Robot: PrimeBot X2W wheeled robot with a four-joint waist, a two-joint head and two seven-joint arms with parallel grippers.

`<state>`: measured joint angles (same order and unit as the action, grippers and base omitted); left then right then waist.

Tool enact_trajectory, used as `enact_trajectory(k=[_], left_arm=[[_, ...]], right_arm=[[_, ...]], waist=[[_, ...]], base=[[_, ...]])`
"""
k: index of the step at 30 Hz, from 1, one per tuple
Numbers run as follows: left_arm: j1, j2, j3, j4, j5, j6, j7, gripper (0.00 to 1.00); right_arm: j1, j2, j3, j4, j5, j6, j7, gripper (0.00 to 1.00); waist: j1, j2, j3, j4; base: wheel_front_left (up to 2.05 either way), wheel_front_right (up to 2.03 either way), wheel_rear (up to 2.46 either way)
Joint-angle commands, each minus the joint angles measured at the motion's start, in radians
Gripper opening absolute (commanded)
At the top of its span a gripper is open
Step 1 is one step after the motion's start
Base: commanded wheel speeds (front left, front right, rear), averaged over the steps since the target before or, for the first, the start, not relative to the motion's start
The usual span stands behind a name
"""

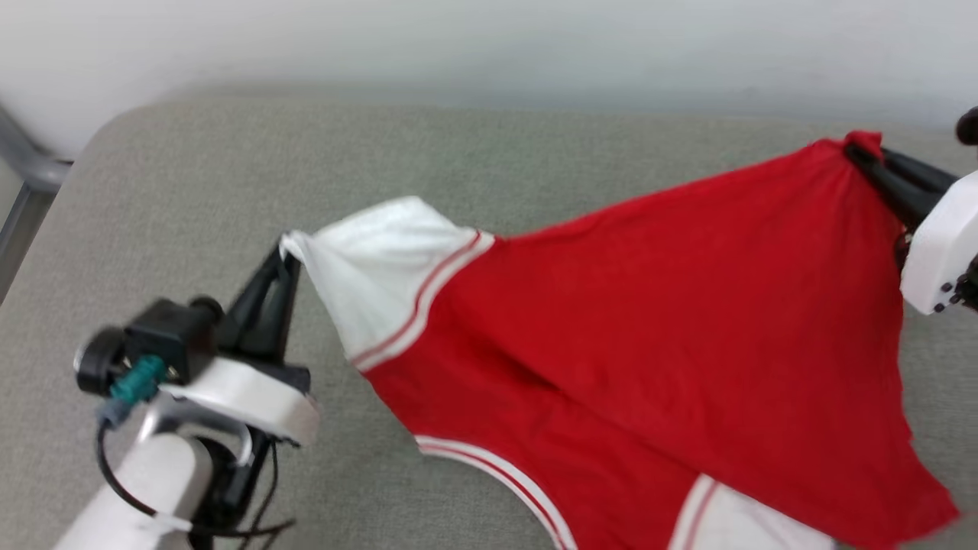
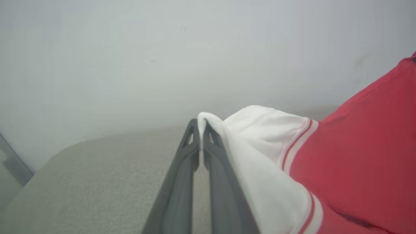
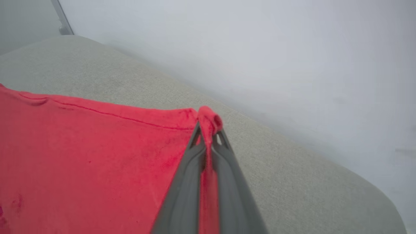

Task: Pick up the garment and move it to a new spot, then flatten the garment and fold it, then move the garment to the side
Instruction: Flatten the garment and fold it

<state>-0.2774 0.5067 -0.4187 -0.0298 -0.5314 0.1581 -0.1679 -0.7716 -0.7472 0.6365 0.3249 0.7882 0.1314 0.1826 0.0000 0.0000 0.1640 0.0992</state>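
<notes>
Over the grey cloth-covered surface (image 1: 191, 168), well off it along the top edge: red garment (image 1: 649, 305) with white sleeves, spread wide between both tools. Hangs at the near left from the left tool (image 1: 289, 256), clenched on the tip of one white sleeve (image 1: 374, 267), dark fingers pressed together with a fold of white cloth pinched at their ends. Hangs at the far right from the right tool (image 1: 859, 153), likewise clenched, on a red corner (image 3: 209, 118) bunched into a small roll just above the fingertips, a stitched hem line leading away from it. Runs fairly taut along the upper edge from one grip to the other, then sags below into soft folds. Shows red-and-white striped trim at the seam between sleeve and body, and again along a curved edge at the bottom of the head view, beside a second white patch. Cannot tell whether the lower part touches the surface. Beyond the surface, pale wall (image 1: 489, 38); at the far left, grey metal bar (image 1: 23, 176).
</notes>
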Motion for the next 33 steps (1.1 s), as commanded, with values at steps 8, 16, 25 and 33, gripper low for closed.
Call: enact_trajectory(k=[8, 16, 25, 33], left_arm=[[-0.203, 0.069, 0.031, -0.074, 0.028, -0.039, 0.075, 0.00], [-0.540, 0.055, 0.022, -0.082, 0.057, -0.100, 0.155, 0.00], [-0.808, 0.010, 0.012, -0.009, 0.072, -0.150, 0.183, 0.00], [-1.023, -0.003, 0.013, 0.077, 0.090, -0.191, 0.192, 0.00]], right_arm=[[0.021, 0.024, -0.173, -0.108, -0.061, -0.001, -0.018, 0.00], [-0.025, 0.092, -0.351, -0.254, -0.145, -0.001, 0.076, 0.00], [-0.143, 0.122, -0.429, -0.339, -0.201, -0.001, 0.162, 0.00], [-0.311, 0.143, -0.437, -0.285, -0.242, -0.001, 0.193, 0.00]], waist=[[0.0000, 0.0000, -0.054, -0.061], [0.0000, 0.0000, -0.040, -0.080], [0.0000, 0.0000, 0.039, -0.085], [0.0000, 0.0000, 0.173, -0.093]], base=[[0.00, 0.00, 0.00], [0.00, 0.00, 0.00], [0.00, 0.00, 0.00], [0.00, 0.00, 0.00]])
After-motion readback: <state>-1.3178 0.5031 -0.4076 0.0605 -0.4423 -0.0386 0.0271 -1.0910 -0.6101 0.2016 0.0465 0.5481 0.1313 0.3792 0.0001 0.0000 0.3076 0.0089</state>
